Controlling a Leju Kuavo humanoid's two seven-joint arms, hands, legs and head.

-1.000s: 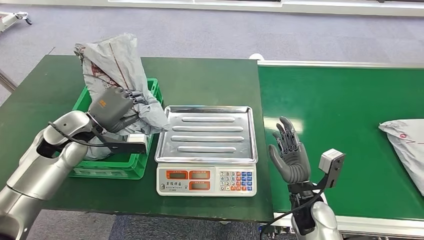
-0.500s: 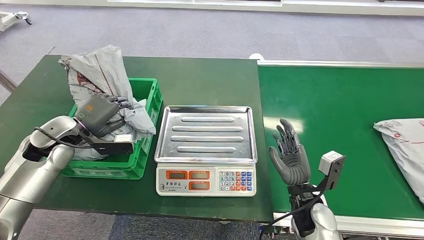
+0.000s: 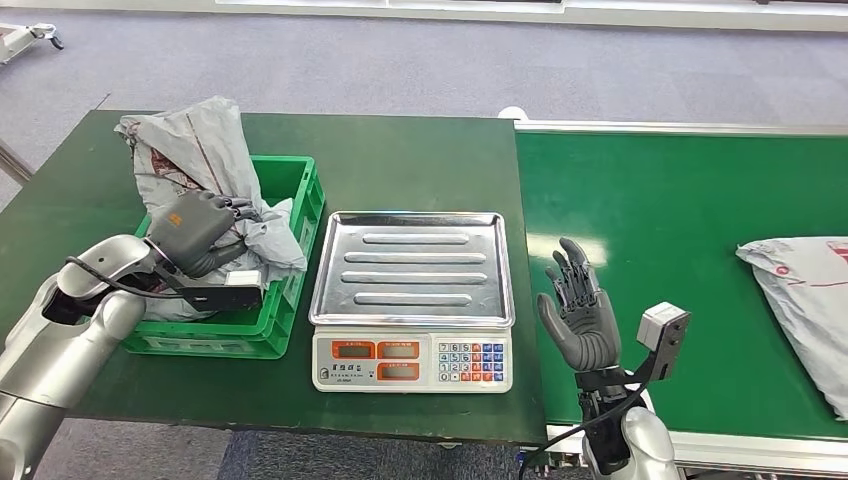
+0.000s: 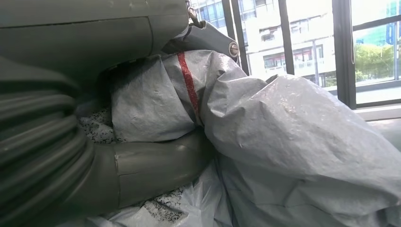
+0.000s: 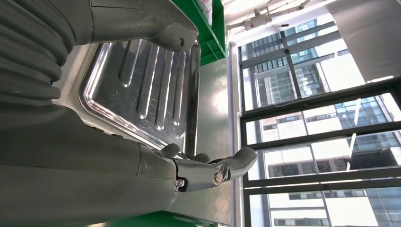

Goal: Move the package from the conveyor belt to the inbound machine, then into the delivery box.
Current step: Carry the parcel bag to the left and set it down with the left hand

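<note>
A crumpled grey package [image 3: 205,170] with a red stripe stands in the green delivery box [image 3: 290,200] on the left table. My left hand [image 3: 195,232] grips its lower part; in the left wrist view the thumb [image 4: 156,163] presses into the grey wrapping [image 4: 293,132]. The scale with its steel tray [image 3: 415,265] sits in the middle, bare. My right hand [image 3: 578,312] is raised beside the scale, fingers spread, holding nothing. A second grey package [image 3: 805,295] lies on the green conveyor belt [image 3: 680,210] at the right edge.
The scale's keypad and displays [image 3: 412,360] face me at the table's front. A metal rail [image 3: 680,128] runs along the belt's far side. Grey carpet floor [image 3: 420,60] lies beyond the table.
My left hand has carried the grey package leftward and down into the green box. The second package on the belt has crept left. My right hand has stayed put.
</note>
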